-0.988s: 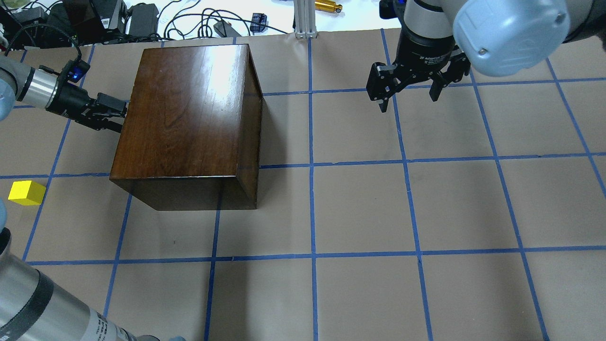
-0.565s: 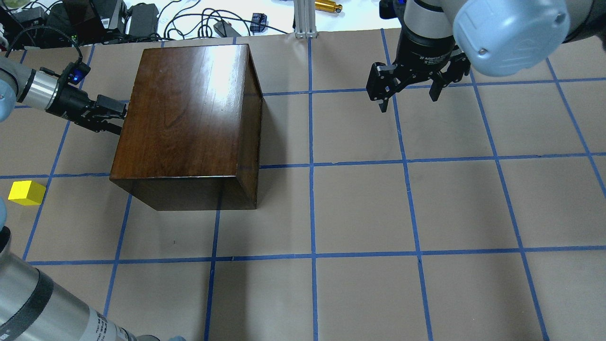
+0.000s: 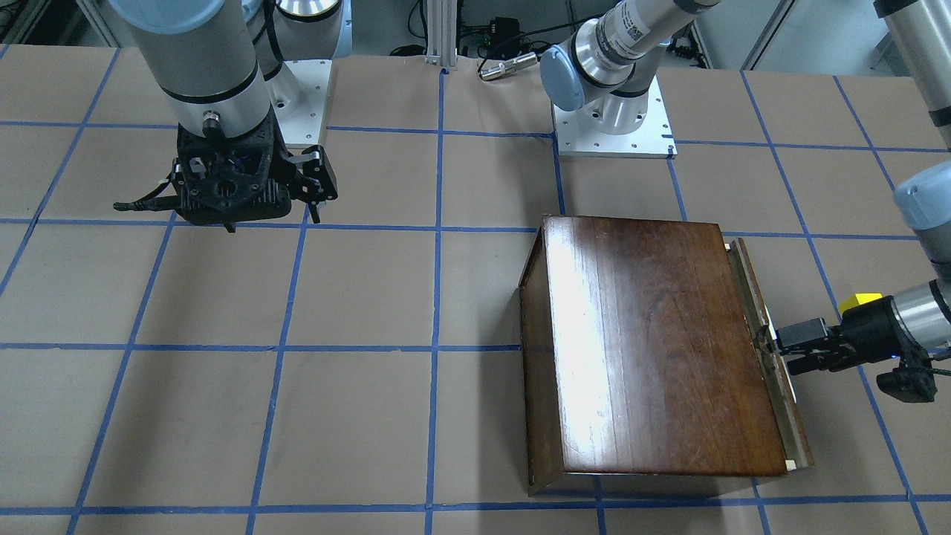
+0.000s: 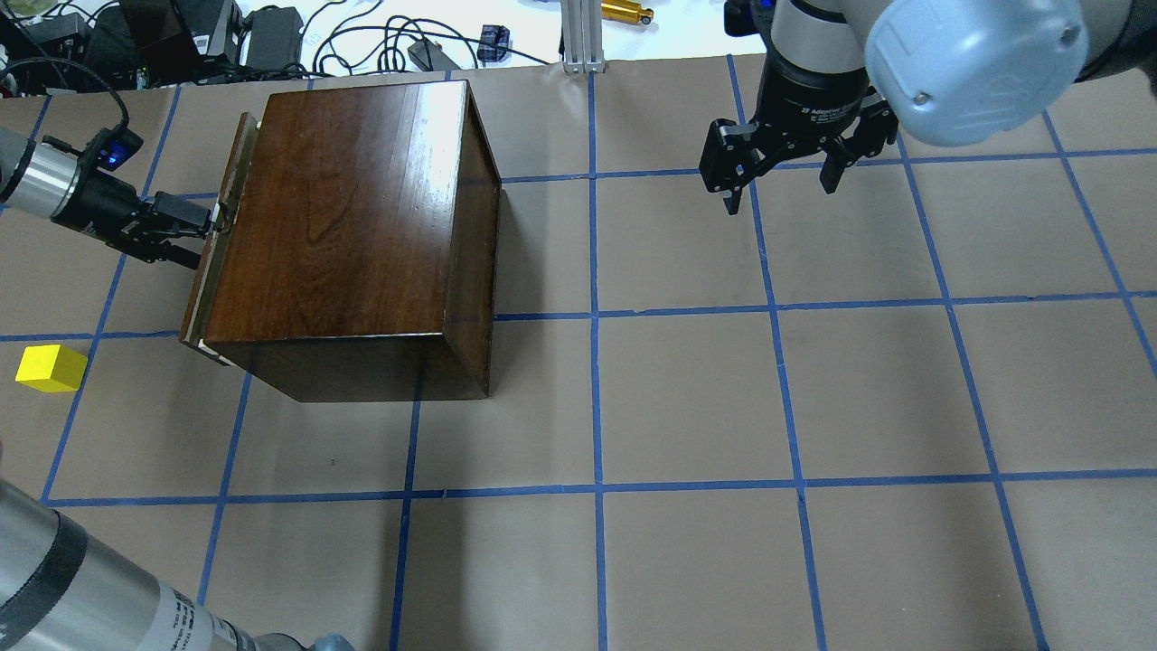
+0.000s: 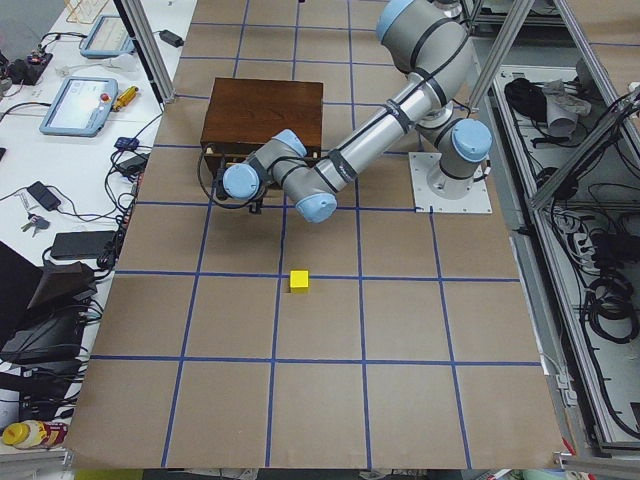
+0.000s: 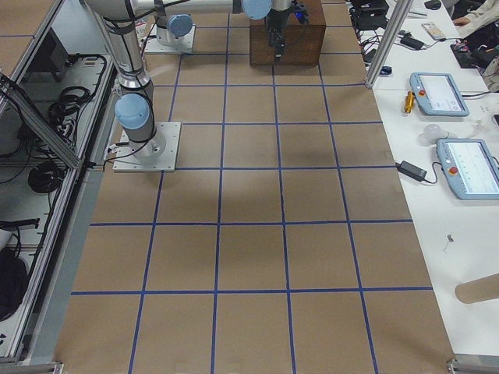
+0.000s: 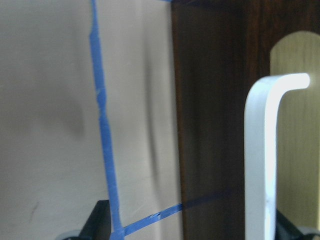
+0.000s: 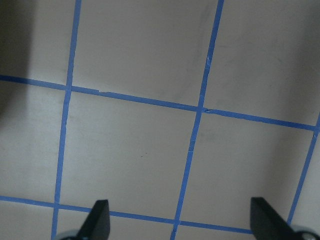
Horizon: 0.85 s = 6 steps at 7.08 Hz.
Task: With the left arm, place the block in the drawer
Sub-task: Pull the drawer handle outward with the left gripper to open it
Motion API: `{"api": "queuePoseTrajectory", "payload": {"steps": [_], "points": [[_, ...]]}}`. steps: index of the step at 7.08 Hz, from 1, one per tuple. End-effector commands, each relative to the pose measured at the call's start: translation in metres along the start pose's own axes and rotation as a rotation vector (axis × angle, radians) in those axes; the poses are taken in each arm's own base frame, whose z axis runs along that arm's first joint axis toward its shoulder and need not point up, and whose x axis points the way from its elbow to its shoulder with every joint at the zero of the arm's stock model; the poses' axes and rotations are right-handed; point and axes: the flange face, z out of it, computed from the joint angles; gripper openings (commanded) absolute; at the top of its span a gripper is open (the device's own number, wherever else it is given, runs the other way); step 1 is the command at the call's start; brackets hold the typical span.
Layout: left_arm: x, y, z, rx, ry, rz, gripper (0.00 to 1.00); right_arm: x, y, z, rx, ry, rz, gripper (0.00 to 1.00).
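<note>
The yellow block (image 4: 51, 368) lies on the paper at the left of the top view, apart from both grippers; it also shows in the front view (image 3: 859, 302) and the left view (image 5: 298, 281). The dark wooden box (image 4: 352, 208) has its drawer (image 4: 210, 271) slid out a little on its left side. My left gripper (image 4: 192, 233) is at the drawer's metal pull (image 7: 260, 160). Its fingers (image 7: 100, 222) stand wide apart, one right beside the pull. My right gripper (image 4: 782, 194) hangs open and empty over bare paper at the far right.
Cables and power bricks (image 4: 271, 36) lie beyond the table's far edge, beside an aluminium post (image 4: 578, 36). The arm base plates (image 3: 613, 126) sit at the robot's side. Blue tape lines grid the brown paper.
My left gripper has drawn back to the left, and the drawer front now stands out from the box. The box still stands in the same place. The block and right arm have not moved.
</note>
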Motion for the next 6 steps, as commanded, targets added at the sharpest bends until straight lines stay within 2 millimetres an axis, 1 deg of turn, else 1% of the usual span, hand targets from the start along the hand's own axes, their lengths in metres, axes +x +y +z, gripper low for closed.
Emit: {"api": "queuePoseTrajectory", "payload": {"steps": [1,2,3,5,6], "points": [[-0.017,0.008,-0.013,-0.005,-0.035,-0.019,1.00,0.000,0.000,0.000,0.000,0.000,0.001,1.00],[-0.028,0.013,-0.021,0.000,-0.043,-0.036,1.00,0.000,0.000,0.000,0.000,0.000,0.001,1.00],[-0.040,0.019,-0.033,0.017,-0.051,-0.052,1.00,0.000,0.000,0.000,0.000,0.000,0.000,1.00],[-0.047,0.023,-0.038,0.013,-0.068,-0.060,1.00,0.000,0.000,0.000,0.000,0.000,0.000,1.00],[-0.055,0.027,-0.044,0.021,-0.072,-0.072,1.00,0.000,0.000,0.000,0.000,0.000,0.000,1.00]]}}
